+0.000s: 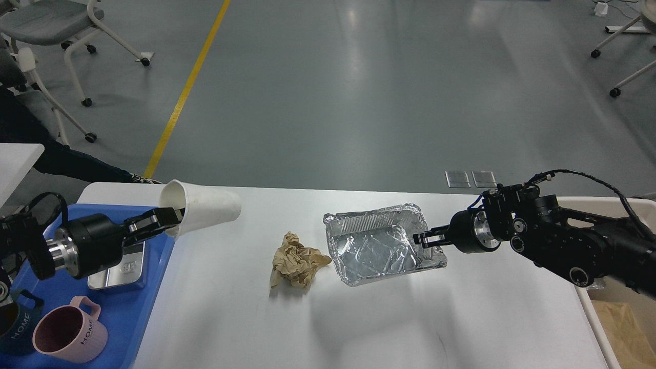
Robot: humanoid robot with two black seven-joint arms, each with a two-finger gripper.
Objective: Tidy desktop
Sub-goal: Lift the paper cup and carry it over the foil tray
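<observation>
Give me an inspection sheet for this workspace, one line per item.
Surface: white desktop, mostly bare at front.
Job's things: paper cup, foil tray, crumpled brown paper.
Clutter: blue tray at left holding pink mug, dark mug, metal tin; beige bin at right.
Grippers: left gripper jaws clamp cup rim; right gripper jaws pinch foil tray's rim.
Cables: black cable over right arm.
Surroundings: grey floor, yellow line, wheeled chairs.

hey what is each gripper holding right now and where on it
The left gripper holds the white paper cup by its rim, cup tipped sideways. The right gripper pinches the right rim of the foil tray.
</observation>
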